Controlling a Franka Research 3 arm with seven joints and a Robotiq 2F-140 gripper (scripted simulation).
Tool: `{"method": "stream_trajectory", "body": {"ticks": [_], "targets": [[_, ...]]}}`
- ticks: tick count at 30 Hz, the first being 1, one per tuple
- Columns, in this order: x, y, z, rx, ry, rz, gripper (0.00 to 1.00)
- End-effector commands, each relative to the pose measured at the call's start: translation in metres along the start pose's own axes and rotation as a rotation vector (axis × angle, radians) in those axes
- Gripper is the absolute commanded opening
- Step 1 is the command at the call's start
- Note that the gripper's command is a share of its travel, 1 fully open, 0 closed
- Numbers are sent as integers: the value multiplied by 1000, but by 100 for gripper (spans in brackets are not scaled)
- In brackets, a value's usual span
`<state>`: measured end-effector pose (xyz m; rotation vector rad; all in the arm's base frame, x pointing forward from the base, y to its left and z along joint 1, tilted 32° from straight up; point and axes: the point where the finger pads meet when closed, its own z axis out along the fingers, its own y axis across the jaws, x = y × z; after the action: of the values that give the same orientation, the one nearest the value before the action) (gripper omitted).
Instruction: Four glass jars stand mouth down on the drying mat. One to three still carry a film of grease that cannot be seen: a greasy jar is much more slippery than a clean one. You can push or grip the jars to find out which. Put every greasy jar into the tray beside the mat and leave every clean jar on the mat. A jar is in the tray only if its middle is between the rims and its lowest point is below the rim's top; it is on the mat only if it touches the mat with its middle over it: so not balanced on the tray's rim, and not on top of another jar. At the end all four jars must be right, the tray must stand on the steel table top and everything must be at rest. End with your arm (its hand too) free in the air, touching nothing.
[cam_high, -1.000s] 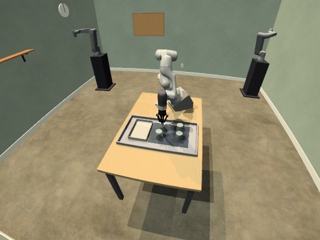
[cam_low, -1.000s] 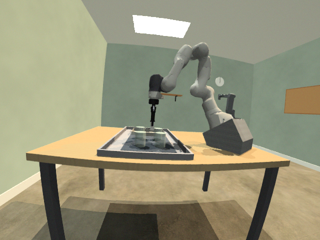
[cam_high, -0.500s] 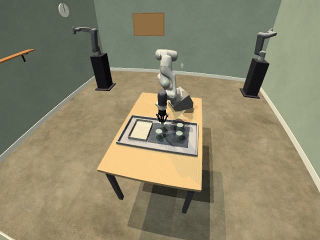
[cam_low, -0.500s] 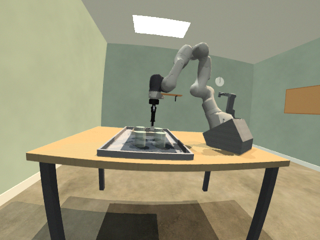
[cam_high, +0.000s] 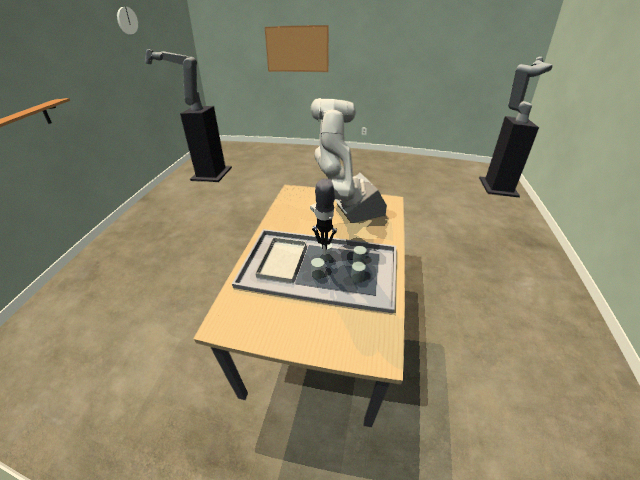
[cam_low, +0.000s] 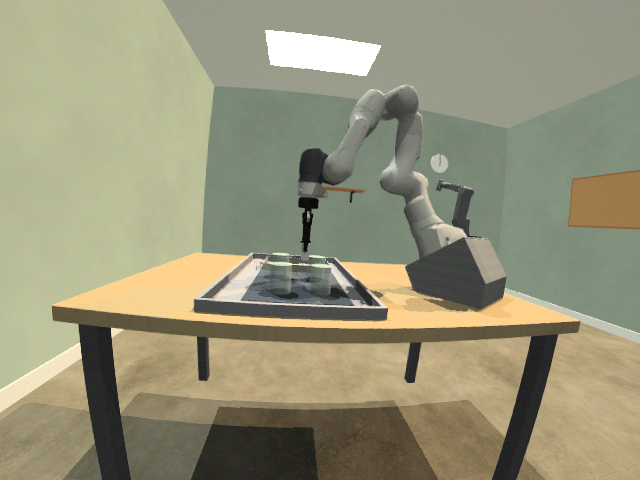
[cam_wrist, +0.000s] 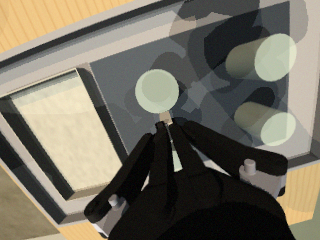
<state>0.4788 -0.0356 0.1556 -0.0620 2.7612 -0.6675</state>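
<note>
While the closed, unladen gripper (cam_high: 324, 246) (cam_low: 305, 254) (cam_wrist: 165, 116) pointed down, the tray (cam_high: 263, 260) (cam_wrist: 98, 112) lay toward the tabletop's left edge in the top view.

We observe four jars (cam_high: 317, 263) (cam_low: 280, 279) (cam_wrist: 157, 91) on mat (cam_high: 338, 283) (cam_low: 258, 295) (cam_wrist: 112, 75); tray (cam_high: 267, 277) (cam_wrist: 99, 125) beside mat, at left in top view.

Top: high, far, facing arm | exterior: table-height, side-on — wrist: close, downward — table shared

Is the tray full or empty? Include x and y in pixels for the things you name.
Empty: its pale floor shows bare inside the rims of the tray (cam_high: 258, 260) (cam_wrist: 95, 107), with no jar in it.
</note>
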Motion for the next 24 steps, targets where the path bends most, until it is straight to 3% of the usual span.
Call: {"method": "stream_trajectory", "body": {"ticks": [1,24], "targets": [[1,-1,0,1,0,5,0],[3,-1,-3,1,0,5,0]]}}
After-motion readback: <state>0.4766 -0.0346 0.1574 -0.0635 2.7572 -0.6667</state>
